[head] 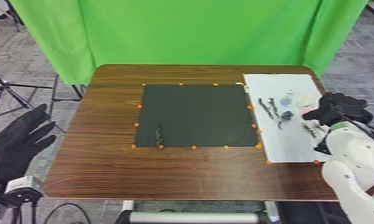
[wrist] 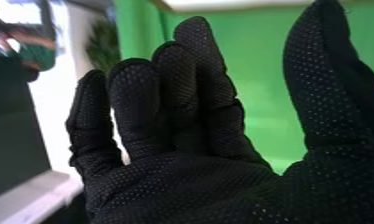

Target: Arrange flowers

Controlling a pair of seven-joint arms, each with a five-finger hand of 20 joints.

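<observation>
Your right hand (head: 345,108): nearer, fingers straight, thumb apart, at white board's (head: 292,151) right edge | Dark stems (head: 265,108): on board, left of your hand, long axes near-to-far | Reach: leftward.

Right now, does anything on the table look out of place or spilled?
Nothing looks spilled. One sprig lies alone on the black mat, by its near left corner, apart from the stems on the white board; that may be deliberate.
</observation>
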